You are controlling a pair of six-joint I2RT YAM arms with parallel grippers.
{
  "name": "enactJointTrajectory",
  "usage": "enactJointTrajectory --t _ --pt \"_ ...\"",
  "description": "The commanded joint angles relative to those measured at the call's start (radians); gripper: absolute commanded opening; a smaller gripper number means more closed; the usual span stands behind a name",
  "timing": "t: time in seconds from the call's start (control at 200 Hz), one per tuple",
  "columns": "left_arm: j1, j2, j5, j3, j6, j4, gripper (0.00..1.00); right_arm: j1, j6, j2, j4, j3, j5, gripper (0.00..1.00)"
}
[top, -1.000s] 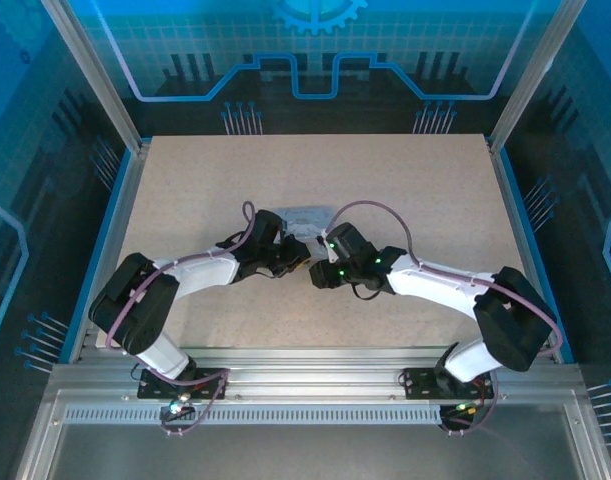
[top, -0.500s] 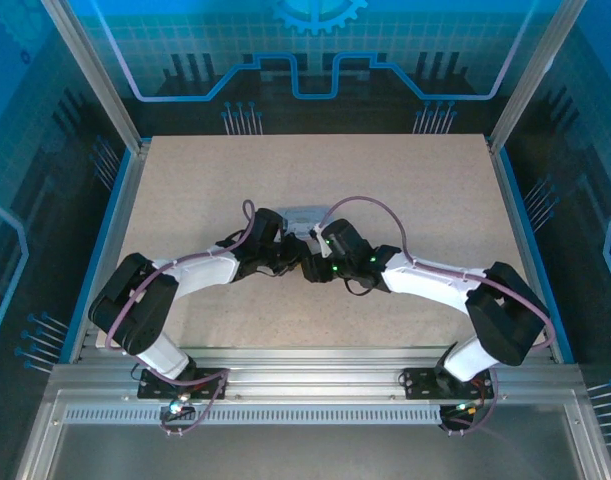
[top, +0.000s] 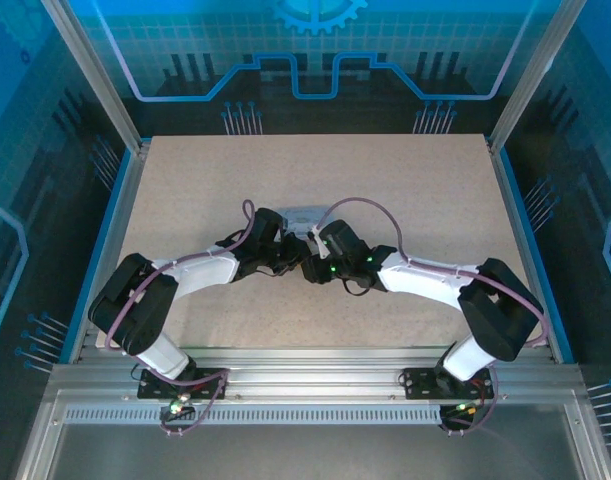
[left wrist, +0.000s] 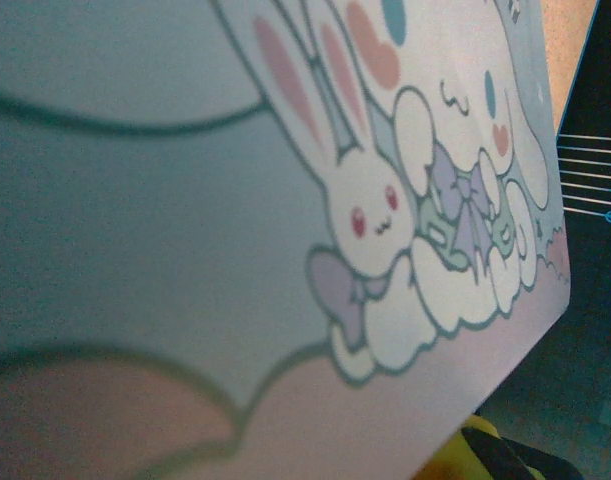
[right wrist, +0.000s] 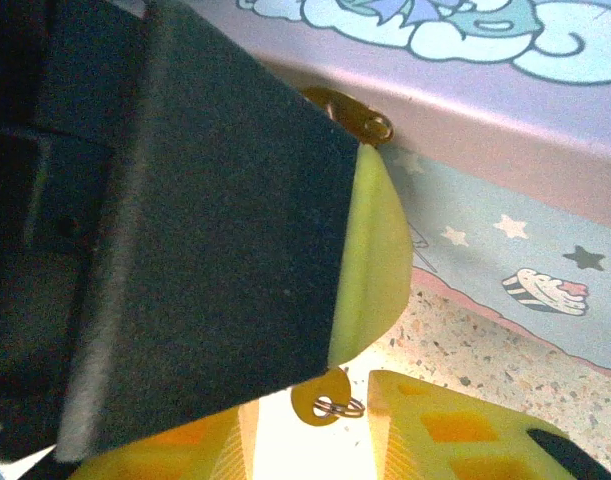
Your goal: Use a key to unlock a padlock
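From above, the two arms reach in from the near edge of the desk point(top: 185, 180) and bend toward each other, so that the left claw point(top: 292, 263) and the right claw point(top: 308, 270) meet almost tip to tip near the middle of the desk. In the right wrist view, the right claw's own yellow fingertips point(right wrist: 435, 430) sit at the bottom of the picture. They stand narrow but not closed, with a bright gap between them. In that gap is the key point(right wrist: 323, 405). What shows of it is a small round head, golden in the light, with a thin silver ring through it. The ring lies just beside the fingertip on the picture's right, and there is light on the key's other side. Just above the key looms a large dark block point(right wrist: 205, 240) edged with a pale yellow pad, a finger of the left claw. The left claw is drawn almost shut, and the key is in it. Beyond both claws lies the pale blue tin point(top: 297, 215). It has a brass latch point(right wrist: 353, 115) on its front edge, stars and a cupcake printed on its side wall, and a white rabbit among clouds on its lid, right under the left wrist camera.
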Motion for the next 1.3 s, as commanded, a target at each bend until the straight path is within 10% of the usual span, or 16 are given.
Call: enactJointTrajectory --t 0.0,0.28,1.046,1.296 --pt "-0.001 -0.036 0.037 0.035 0.004 -0.002 0.00 0.006 -0.015 0.018 0.015 0.030 -0.010 0.33" --pt "0.000 -0.034 0.039 0.027 0.013 -0.005 0.00 -0.029 -0.005 0.007 0.051 0.011 -0.099 0.00" --pt "0.000 -0.026 0.021 0.004 0.029 -0.003 0.07 -0.092 0.025 0.035 0.137 -0.052 -0.279 0.00" --pt "0.000 -0.014 -0.027 -0.032 0.021 -0.009 0.43 -0.092 -0.011 0.111 0.118 -0.066 -0.257 0.00"
